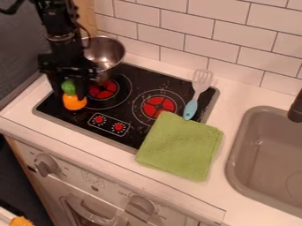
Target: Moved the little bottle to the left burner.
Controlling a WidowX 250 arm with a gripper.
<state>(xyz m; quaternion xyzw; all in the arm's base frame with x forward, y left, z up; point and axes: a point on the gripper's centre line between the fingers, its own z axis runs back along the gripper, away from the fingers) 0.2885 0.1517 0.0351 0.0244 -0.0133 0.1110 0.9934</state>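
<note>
Bottle: the little orange plastic-looking bottle with a green top [73,99] was held at the front left corner of the black cooktop [133,90], just beside the left burner and leaning slightly. Whether its base was touching the glass could not be told.
Gripper: the black two-finger gripper [69,87] was pointed downward, the green top pinched between its fingers. The narrow upper part was presumably chosen so that the round body could be set down first.
Left burner: the red-centred ring [103,89] was left uncovered in front of the pot; a short shift toward its centre seemed to be called for before release.
Pot: the shiny round metal pot [106,55] was set at the back left, partly hidden by the arm. Care was judged needed there, as its side might be knocked.
Right burner: the second red ring [159,106] was flanked by the slotted spatula with a pale blue handle [190,108], laid slantwise, perhaps to keep its handle within reach.
Towel: the folded green cloth [180,145] was laid over the cooktop's front right edge, between burner and grey sink [251,154].
</note>
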